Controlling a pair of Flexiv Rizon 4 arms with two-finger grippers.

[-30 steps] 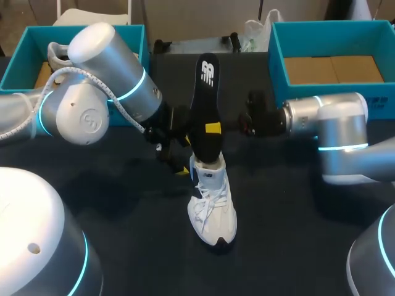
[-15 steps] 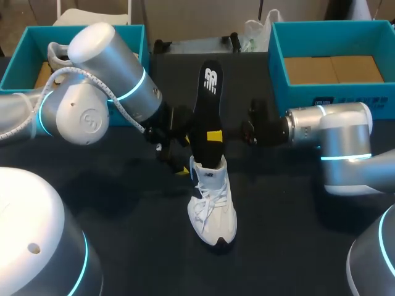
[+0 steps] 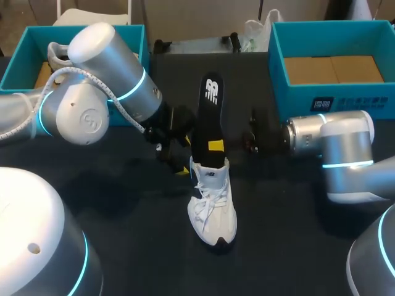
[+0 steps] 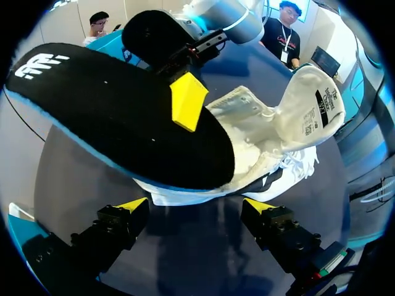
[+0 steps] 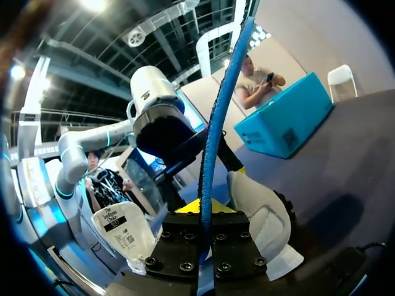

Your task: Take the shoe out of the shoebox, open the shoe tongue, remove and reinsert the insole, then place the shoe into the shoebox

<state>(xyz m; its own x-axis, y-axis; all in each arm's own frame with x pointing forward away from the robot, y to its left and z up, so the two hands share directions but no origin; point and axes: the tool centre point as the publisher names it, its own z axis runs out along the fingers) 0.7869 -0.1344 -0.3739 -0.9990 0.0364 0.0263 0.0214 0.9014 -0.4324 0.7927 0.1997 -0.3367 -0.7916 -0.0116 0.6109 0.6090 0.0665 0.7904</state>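
1. Only the head view lays out the table. The white shoe stands on its sole near the middle of the dark table, with its toe toward 6 o'clock and its heel toward 12. The black insole rises steeply out of the shoe's opening, free end toward 12 o'clock.
2. The same view shows a teal box at 1 o'clock and a second teal box at 11 o'clock, both well apart from the shoe.
3. The left wrist view shows the left gripper best. Its yellow-tipped fingers stand wide apart and clamp nothing, with the shoe's side just ahead of them. In the head view it sits at the shoe's 10 o'clock.
4. The right gripper comes in from 3 o'clock and is clamped on the insole. Its own wrist view shows the insole edge-on between the fingers. The left wrist view shows one yellow pad flat against the insole's black face.
5. The inner face of the tongue, with its printed label, shows only in the wrist views, where it stands up away from the opening.
6. The insole is a long, rounded slab with a matte black face and a white logo at the free end. Its thin blue edge shows in the right wrist view.
7. The shoe has a soft white upper, white laces and a dark outsole. The boxes are straight-walled, and the one at 1 o'clock has a brown cardboard floor.
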